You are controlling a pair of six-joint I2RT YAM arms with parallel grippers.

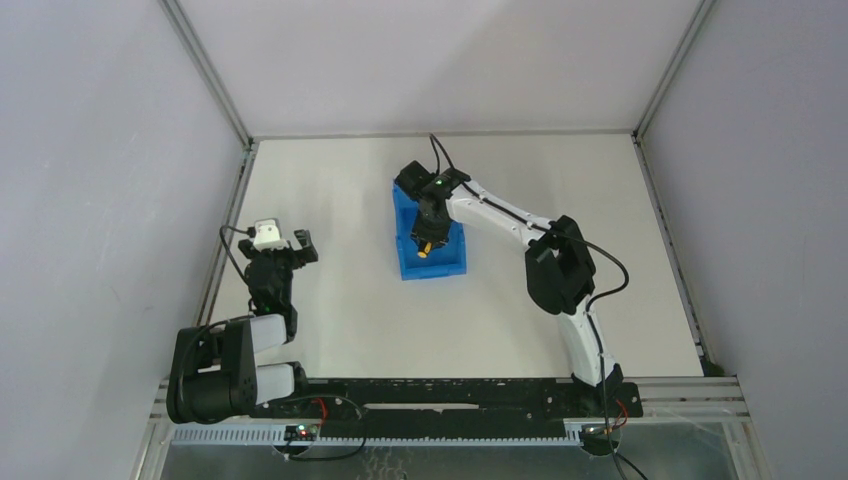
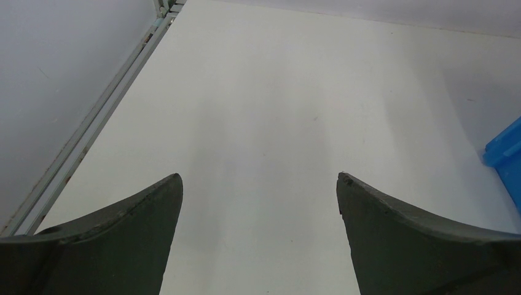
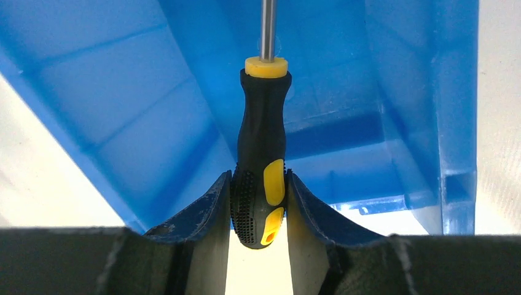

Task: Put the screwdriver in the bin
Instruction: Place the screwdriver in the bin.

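- Top external: right arm [image 1: 520, 225] stretches from its base at near right out to the bin [image 1: 448, 266], which sits about mid-table, toward the far side.
- Right gripper [image 1: 426, 240] hangs over the inside of the bin, pointing down into it.
- The screwdriver [image 1: 423, 252] shows here only as a yellow-orange spot under the gripper, inside the bin's outline and toward its near half.
- Right wrist: gripper is pinching the screwdriver at the butt end of the black-and-yellow handle, with one of the fingers [image 3: 206, 212] pressed on each side and both touching the grip.
- The handle runs straight away from the camera. The yellow collar and metal shaft continue up the frame, and the tip is cut off at the top edge.
- Blue bin floor and walls fill the background behind the handle, so the screwdriver is within the bin's walls. Cannot tell whether it touches the floor.
- A strip of white table shows past the bin wall at the left and right edges of that view.
- Left wrist: left gripper [image 2: 260, 178] has its fingers spread wide, with only bare table [image 2: 276, 92] showing between them.
- A blue corner of the bin sits at the right edge of that view, well apart from the left fingers.
- Left arm [image 1: 225, 365] is folded back at near left, with its gripper beside the left frame rail [image 1: 228, 225].
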